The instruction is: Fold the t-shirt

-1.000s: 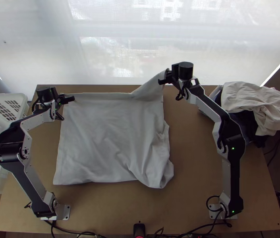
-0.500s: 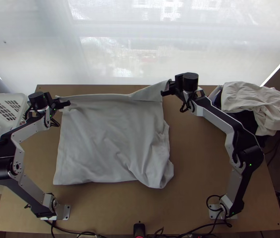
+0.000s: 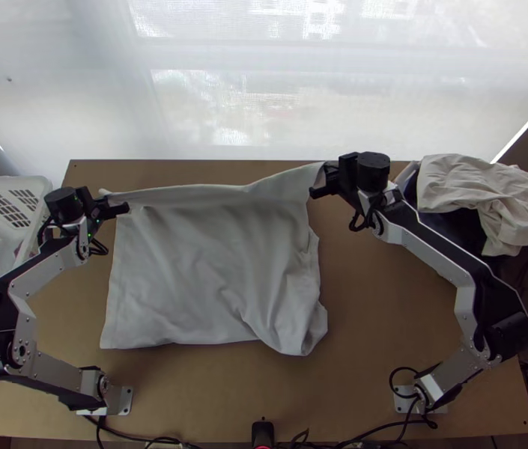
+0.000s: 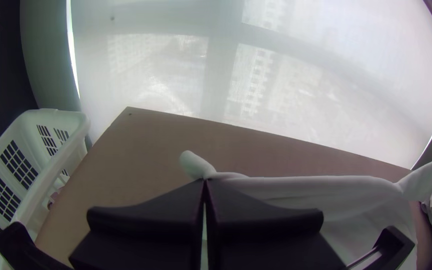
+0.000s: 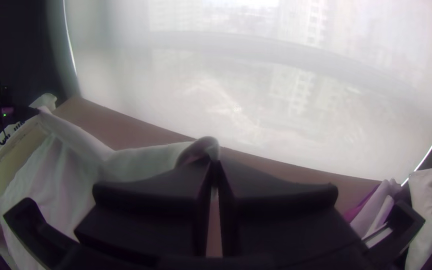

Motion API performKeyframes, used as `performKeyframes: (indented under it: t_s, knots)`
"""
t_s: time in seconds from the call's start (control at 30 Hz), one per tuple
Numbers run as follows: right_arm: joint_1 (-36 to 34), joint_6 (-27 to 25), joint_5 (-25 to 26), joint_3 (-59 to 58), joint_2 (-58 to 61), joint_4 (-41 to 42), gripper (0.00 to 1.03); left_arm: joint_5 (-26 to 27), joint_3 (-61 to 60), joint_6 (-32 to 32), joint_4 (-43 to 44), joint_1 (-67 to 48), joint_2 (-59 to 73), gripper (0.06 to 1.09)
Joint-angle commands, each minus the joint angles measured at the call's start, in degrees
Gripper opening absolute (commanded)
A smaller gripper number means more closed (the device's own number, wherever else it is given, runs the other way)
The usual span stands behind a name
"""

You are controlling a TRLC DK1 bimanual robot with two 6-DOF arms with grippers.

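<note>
T-shirt (image 3: 207,262) spread, pinched at far corners by closed left gripper (image 4: 205,181) and closed right gripper (image 5: 214,162); likely starting a fold. Next, draw nearward evenly.

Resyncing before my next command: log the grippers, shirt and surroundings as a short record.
t-shirt: light grey, mostly spread, far edge strung between the grippers, near right part rumpled
left gripper: shut on cloth near far left corner
right gripper: shut on far right corner
laundry basket: white, left of the table
clothes pile: far right, cream garment on top
</note>
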Motion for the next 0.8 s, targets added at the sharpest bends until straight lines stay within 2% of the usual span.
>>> performKeyframes:
  t_s: [0.0,0.77]
  knots:
    - [2.8,-0.3,-0.2,-8.1,-8.0,0.0,0.03,0.2,-4.8,0.0,-0.4,0.0,-4.6,0.09]
    - [6.4,-0.1,-0.8,-24.0,-20.7,-2.2,0.03,0.2,-16.7,0.0,-5.3,-0.6,-18.3,0.09]
